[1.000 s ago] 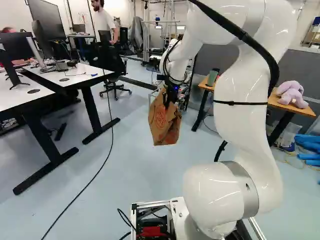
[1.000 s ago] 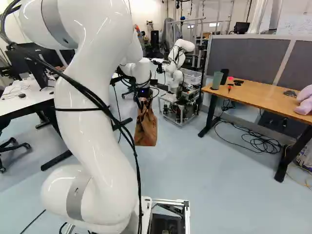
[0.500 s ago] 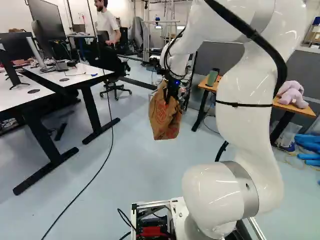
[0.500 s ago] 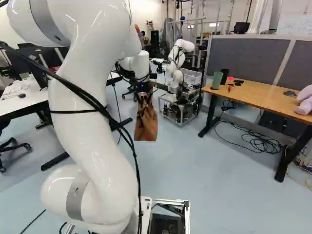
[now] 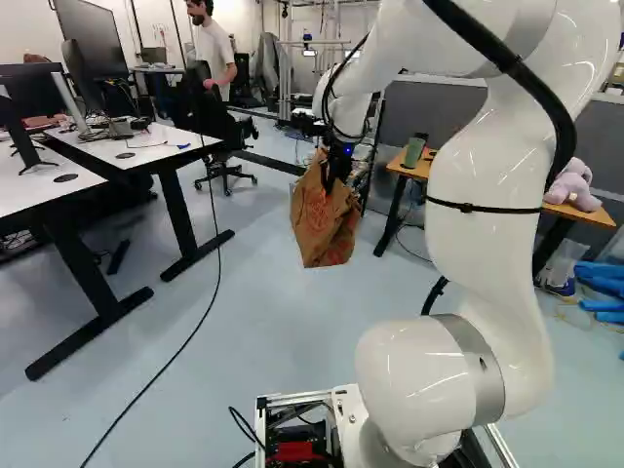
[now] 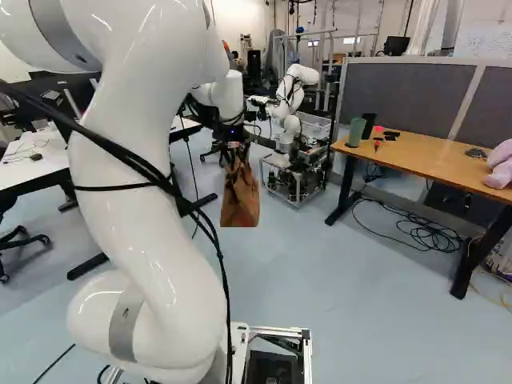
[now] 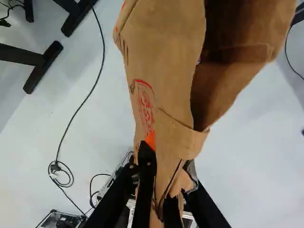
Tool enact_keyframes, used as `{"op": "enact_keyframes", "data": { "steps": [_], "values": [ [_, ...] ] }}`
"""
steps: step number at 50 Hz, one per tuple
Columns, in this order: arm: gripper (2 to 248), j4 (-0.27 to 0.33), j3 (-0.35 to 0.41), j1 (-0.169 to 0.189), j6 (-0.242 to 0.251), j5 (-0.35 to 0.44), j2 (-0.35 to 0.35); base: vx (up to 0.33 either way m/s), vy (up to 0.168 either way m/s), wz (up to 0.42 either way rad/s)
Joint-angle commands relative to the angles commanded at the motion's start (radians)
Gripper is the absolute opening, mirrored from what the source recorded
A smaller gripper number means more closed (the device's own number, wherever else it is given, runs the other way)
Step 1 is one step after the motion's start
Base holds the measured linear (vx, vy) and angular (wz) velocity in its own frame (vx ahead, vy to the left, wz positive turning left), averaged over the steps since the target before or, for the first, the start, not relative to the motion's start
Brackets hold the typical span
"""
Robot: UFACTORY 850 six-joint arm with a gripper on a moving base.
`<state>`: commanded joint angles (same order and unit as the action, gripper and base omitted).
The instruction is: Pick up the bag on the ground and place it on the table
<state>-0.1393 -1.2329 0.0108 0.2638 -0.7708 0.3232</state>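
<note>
My gripper [image 5: 338,168] hangs ahead of the arm in the left base view, holding the brown paper bag [image 5: 324,226] well above the floor. In the right base view the bag [image 6: 240,197] hangs just right of the arm, clear of both tables. The wrist view shows the gripper [image 7: 160,187] shut on the bag's crumpled paper, with the open, red-printed bag [image 7: 166,52] spreading out ahead of the fingers. A wooden table [image 6: 424,159] stands to the right in the right base view; a white table [image 5: 161,146] is at the left of the left base view.
Another robot [image 6: 290,100] stands beyond the bag. The wooden table bears a green cup [image 6: 356,132], small dark items and a purple plush toy [image 5: 573,185]. Cables [image 6: 416,228] lie beneath it. One long cable [image 5: 218,263] crosses the floor near the white table.
The bag has risen a little with my gripper and turned slightly. My arm's upper part has shifted right in the left base view, left in the right one. The base has stayed put.
</note>
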Motion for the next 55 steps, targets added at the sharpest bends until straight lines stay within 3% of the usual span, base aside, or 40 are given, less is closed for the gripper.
{"op": "enact_keyframes", "data": {
  "steps": [55],
  "values": [
    [21, 0.106, -0.043, -0.001, 0.000, -0.225, -0.116, 0.000, 0.000, 0.000]
  ]
}}
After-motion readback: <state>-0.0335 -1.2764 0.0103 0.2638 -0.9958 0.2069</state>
